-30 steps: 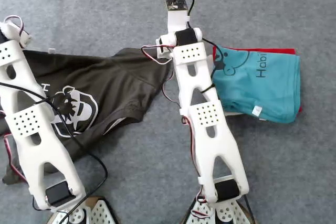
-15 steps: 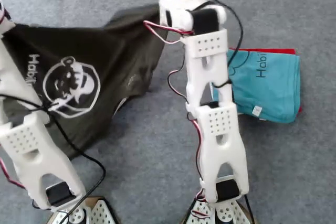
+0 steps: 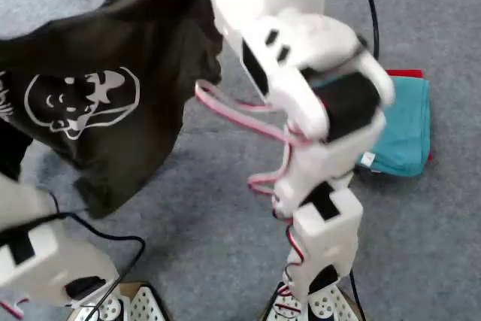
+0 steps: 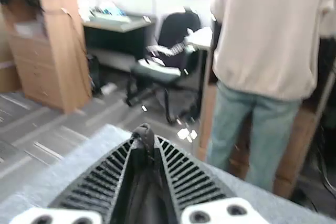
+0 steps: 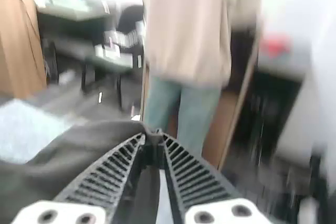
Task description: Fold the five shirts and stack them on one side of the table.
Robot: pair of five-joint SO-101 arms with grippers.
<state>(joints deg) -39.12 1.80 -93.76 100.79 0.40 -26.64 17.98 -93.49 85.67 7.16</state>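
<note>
High view: dark shirt hangs below my left claw and right claw, both pinching it; folded stack at its 3 o'clock

The dark shirt is cut off by the high view's top and left edges. The folded teal shirt is partly hidden behind the blurred right arm, and the red shirt beneath it is covered but for a thin edge.

The right gripper has its jaws pinched together on a fold of the dark shirt, which drapes beside one jaw
</note>
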